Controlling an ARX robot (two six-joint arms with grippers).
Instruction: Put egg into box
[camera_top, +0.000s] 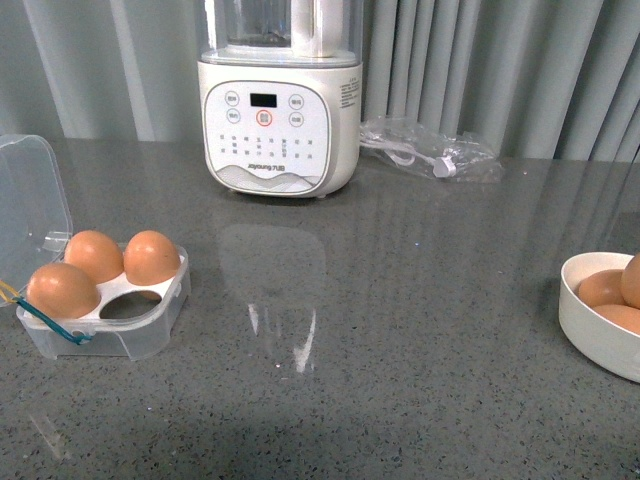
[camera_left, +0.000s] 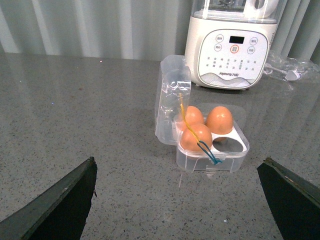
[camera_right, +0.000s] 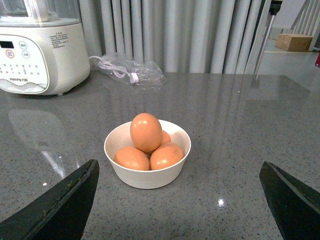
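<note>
The clear egg box (camera_top: 140, 325) sits open at the left of the table with its lid (camera_top: 30, 190) up. Three orange-brown eggs (camera_top: 93, 255) fill three cells; one front cell (camera_top: 130, 305) is empty. In the left wrist view the box (camera_left: 212, 162) lies ahead of my open left gripper (camera_left: 177, 200), apart from it. A round white bowl (camera_right: 145, 177) holds several eggs, one egg (camera_right: 146, 131) on top. My open right gripper (camera_right: 177, 200) is in front of the bowl, apart from it. Neither gripper shows in the front view.
A white blender-like appliance (camera_top: 278, 110) stands at the back middle. A clear bag with a white cable (camera_top: 430, 150) lies to its right. The bowl (camera_top: 600, 330) is at the right edge of the front view. Grey curtains hang behind the table.
</note>
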